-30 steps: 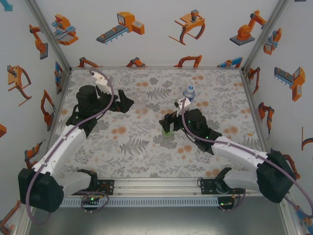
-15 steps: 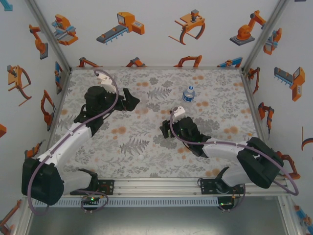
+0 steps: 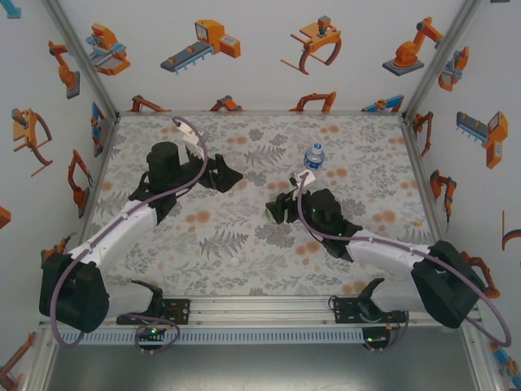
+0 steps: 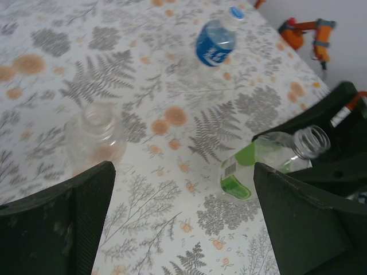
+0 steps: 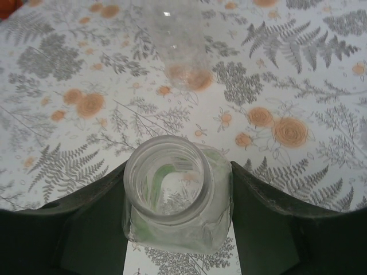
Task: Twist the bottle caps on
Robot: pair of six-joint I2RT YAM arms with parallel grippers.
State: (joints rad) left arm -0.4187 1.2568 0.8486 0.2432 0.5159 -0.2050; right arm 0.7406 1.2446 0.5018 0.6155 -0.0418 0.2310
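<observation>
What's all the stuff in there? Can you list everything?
blue-label bottle: one, clear with a blue label, standing at the back of the table, right of middle
cap: one, blue, on top of the blue-label bottle
clear bottle: one, see-through, open top, standing in front of the left gripper
green-tinted bottle: one, greenish, open top, between the right gripper's fingers
table: one, white with grey ferns and orange flowers
walls: white, with orange robot pictures
left gripper: one, black, open, holding nothing
right gripper: one, black, closed on the green-tinted bottle
</observation>
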